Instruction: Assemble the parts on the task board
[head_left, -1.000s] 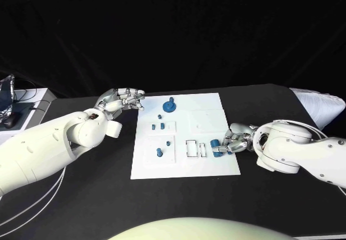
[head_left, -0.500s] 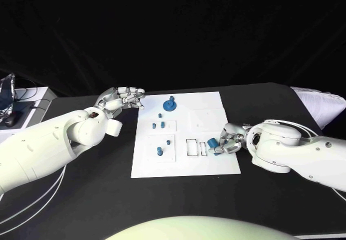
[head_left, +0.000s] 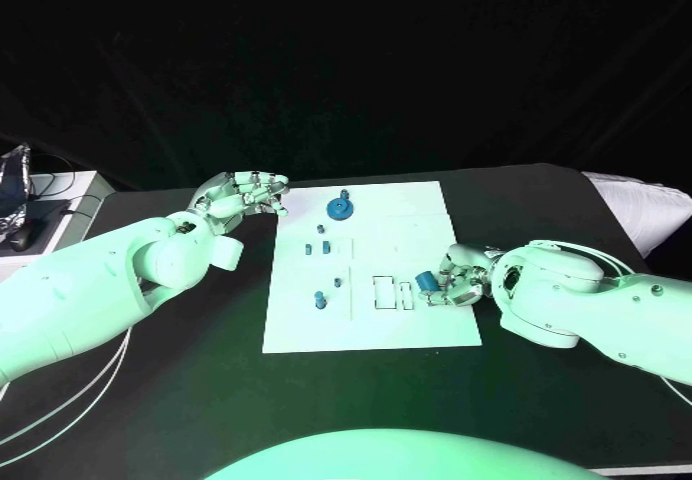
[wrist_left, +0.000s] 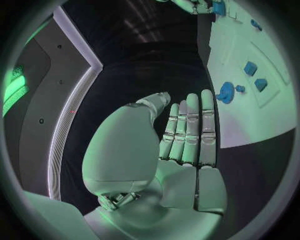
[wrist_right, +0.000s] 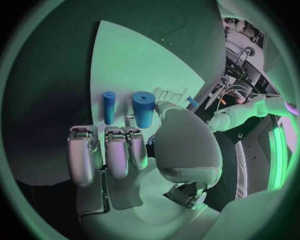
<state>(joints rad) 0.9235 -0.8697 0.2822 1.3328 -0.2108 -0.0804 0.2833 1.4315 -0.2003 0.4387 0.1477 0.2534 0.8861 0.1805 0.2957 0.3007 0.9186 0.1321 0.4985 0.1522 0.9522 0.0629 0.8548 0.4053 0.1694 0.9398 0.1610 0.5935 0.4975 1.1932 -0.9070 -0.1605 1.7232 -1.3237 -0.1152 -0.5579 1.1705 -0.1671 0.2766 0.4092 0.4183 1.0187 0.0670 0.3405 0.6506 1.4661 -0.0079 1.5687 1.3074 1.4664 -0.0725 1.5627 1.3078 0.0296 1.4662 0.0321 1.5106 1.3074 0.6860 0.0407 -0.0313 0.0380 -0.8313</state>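
The white task board (head_left: 368, 330) lies mid-table. My right hand (head_left: 462, 282) hovers at its right edge and pinches a thick blue cylinder (head_left: 428, 280) between thumb and fingers. The right wrist view shows that cylinder (wrist_right: 143, 109) against the thumb, and a thin blue peg (wrist_right: 109, 107) standing on the board (wrist_right: 137, 60) beside it. A round blue part (head_left: 339, 209) sits at the board's far end. Several small blue pieces (head_left: 319, 298) stand in its left half. My left hand (head_left: 242, 195) floats off the board's far left corner, fingers apart, holding nothing. The left wrist view shows its fingers (wrist_left: 190, 132) straight.
Two narrow white-rimmed slots (head_left: 384, 293) lie in the board just left of my right hand. A grey device (head_left: 18, 200) with cables stands on a white box at the table's left edge. A white cloth (head_left: 642, 205) lies at the far right.
My right hand has kept hold of the thick blue cylinder at the board's right edge and barely moved. The left hand has stayed still.
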